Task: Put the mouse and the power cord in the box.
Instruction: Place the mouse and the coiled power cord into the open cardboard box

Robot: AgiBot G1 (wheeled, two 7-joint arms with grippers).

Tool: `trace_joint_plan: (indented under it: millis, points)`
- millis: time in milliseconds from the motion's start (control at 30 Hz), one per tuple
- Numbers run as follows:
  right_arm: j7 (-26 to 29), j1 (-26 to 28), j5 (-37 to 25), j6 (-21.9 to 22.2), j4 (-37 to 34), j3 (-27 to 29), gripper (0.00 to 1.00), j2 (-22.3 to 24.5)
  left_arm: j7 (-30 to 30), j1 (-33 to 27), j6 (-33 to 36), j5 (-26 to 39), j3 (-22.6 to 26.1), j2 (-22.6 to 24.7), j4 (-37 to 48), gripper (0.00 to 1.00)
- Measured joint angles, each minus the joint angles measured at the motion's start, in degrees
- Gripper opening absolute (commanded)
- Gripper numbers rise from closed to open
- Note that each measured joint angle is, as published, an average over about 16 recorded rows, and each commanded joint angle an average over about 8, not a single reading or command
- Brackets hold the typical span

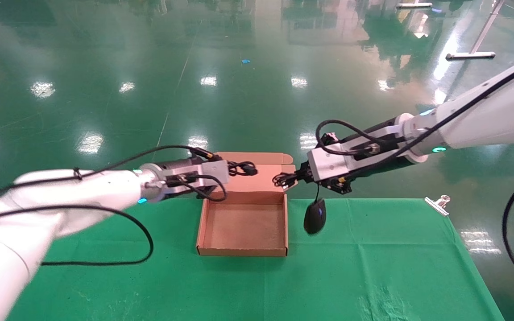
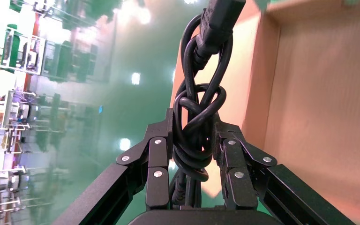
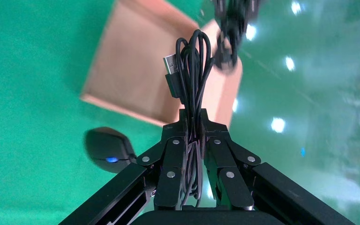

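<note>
Clearance around the open box [image 1: 242,252] near the table's [image 1: 373,276] far edge.
The box tray lies bare and open from above; its raised lid [image 1: 257,176] walls off the far side, so entry is from above or over the low near and side walls. The left gripper [image 1: 234,168], clamped on the power cord [image 1: 244,168], occupies the air over the lid's left part; the right gripper [image 1: 289,179], closed on the mouse's bundled cable [image 3: 193,61], sits at the lid's right corner. The mouse [image 1: 315,216] hangs just beside the box's right wall, narrowing that side. A clip [image 1: 437,204] lies near the far right corner. The table's near half is free.
</note>
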Motion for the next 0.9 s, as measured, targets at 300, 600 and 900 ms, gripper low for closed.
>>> trace_joint_plan:
  millis: [300, 600, 900]
  points:
    - [-3.2, 0.6, 0.7, -3.9, -2.8, 0.3, 0.0, 0.9, 0.2, 4.3, -0.6, -3.6, 2.8, 0.1, -3.2, 0.8]
    - [-4.5, 0.4, 0.7, -2.9, -4.7, 0.3, 0.0, 0.2, -0.6, 4.9, -1.8, -5.8, 6.7, 0.0, -4.1, 1.0]
    - [-4.6, 0.4, 0.7, -1.3, -5.4, 0.3, 0.0, -1.1, -1.5, 4.5, -2.4, -8.3, 9.8, -0.1, -4.3, 1.0]
